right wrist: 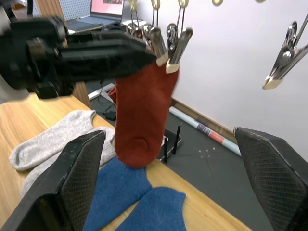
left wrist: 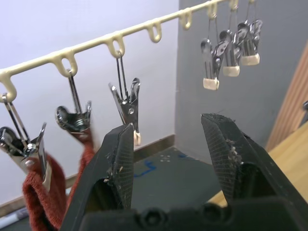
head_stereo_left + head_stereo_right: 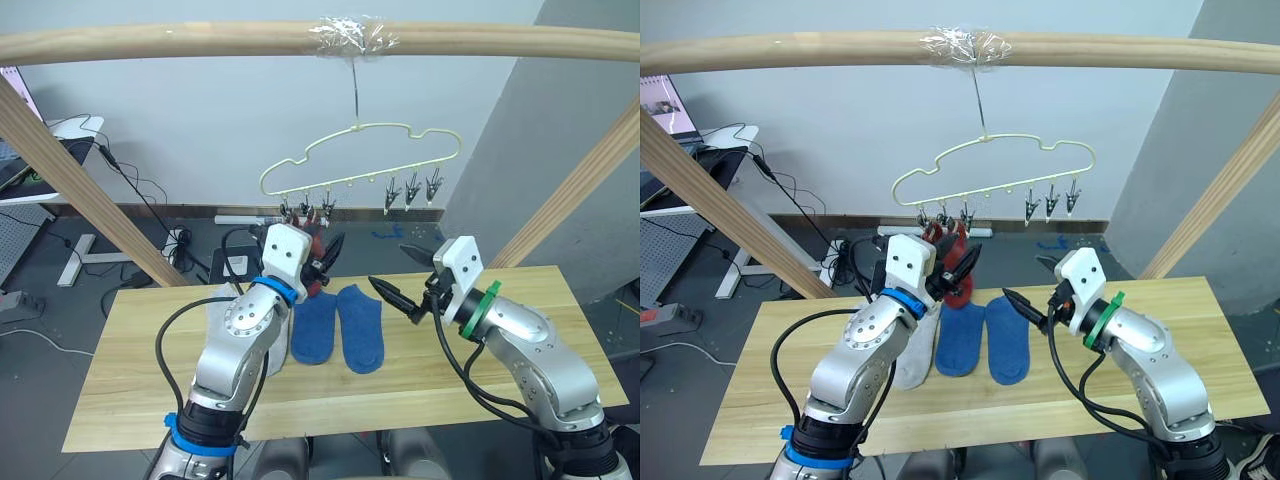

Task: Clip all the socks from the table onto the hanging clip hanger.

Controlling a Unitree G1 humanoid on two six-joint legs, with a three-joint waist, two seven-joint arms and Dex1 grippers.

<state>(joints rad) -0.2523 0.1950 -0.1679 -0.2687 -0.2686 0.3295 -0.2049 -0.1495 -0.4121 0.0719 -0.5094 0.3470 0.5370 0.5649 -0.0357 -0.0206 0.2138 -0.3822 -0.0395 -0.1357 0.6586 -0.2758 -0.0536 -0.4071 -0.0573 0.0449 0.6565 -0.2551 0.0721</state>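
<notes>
The pale yellow clip hanger [image 3: 360, 150] hangs by its hook from the top pole. A rust red sock [image 1: 142, 110] hangs from its left clips [image 3: 305, 210], while the three right clips [image 3: 412, 190] are empty. My left gripper [image 3: 322, 262] is open and empty, raised just under the left clips and in front of the red sock. Open and empty too, my right gripper [image 3: 402, 272] hovers over the table [image 3: 500, 400] to the right of the hanger's middle. Two blue socks [image 3: 340, 325] lie side by side on the wood. My left arm partly hides a light grey sock [image 3: 912, 355] beside them.
A wooden pole [image 3: 200, 40] runs across the top, with slanted poles [image 3: 70, 170] at both sides of the table. Behind the table on the floor are cables [image 3: 180, 245] and a desk [image 3: 40, 150] at the far left.
</notes>
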